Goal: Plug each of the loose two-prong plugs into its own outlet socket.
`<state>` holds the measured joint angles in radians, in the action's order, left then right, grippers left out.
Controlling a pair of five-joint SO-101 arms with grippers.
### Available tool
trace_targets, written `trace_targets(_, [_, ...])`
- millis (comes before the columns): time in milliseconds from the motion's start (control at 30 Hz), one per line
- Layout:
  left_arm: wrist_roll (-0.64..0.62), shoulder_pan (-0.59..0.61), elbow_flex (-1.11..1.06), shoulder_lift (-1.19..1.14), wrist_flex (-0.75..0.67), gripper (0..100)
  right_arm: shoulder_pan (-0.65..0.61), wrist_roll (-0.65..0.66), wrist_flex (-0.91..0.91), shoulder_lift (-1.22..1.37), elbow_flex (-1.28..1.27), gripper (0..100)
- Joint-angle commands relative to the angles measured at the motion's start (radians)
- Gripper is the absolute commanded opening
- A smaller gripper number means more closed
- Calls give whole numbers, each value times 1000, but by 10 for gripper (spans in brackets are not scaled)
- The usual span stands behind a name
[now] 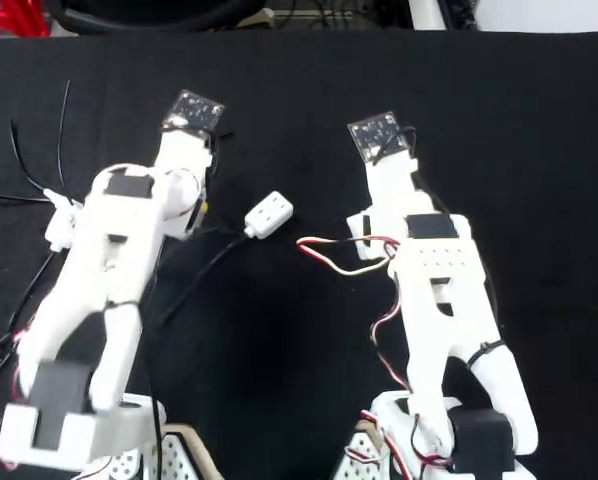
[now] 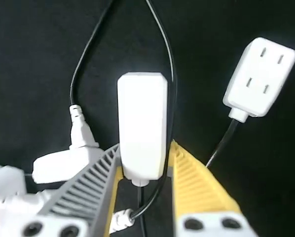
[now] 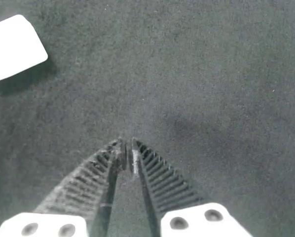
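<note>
My left gripper [image 2: 144, 148] is shut on a white outlet block [image 2: 142, 118], held between its grey and yellow fingers. A black cable runs along beside this block. Another white outlet block [image 2: 258, 79] lies apart to one side with its slots facing the camera. In the high view that outlet block [image 1: 269, 213] lies between the two arms, just right of the left gripper [image 1: 201, 215]. A white plug [image 2: 63, 165] on a black cable lies by the grey finger. My right gripper [image 3: 127, 150] is shut and holds nothing, hovering over bare black cloth.
The table is covered in black cloth [image 1: 539, 150]. Black cables lie at the far left. Red, white and yellow arm wires [image 1: 344, 255] loop near the right arm. A white object [image 3: 14, 47] lies at the edge of the right wrist view.
</note>
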<state>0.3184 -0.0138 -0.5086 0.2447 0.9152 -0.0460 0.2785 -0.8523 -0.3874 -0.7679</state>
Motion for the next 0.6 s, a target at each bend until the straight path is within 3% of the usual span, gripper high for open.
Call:
trace_targets(0, [-15, 13, -51, 184, -8, 36, 11, 8, 17, 2, 2, 18])
trace_targets(167, [-17, -5, -145, 351, 25, 38, 11, 8, 17, 2, 2, 18])
trace_targets(333, [31, -64, -189, 374, 86, 39, 11, 8, 17, 2, 2, 18])
trace_targets(567, [32, -243, -255, 374, 170, 37, 37, 8, 17, 1, 8, 18])
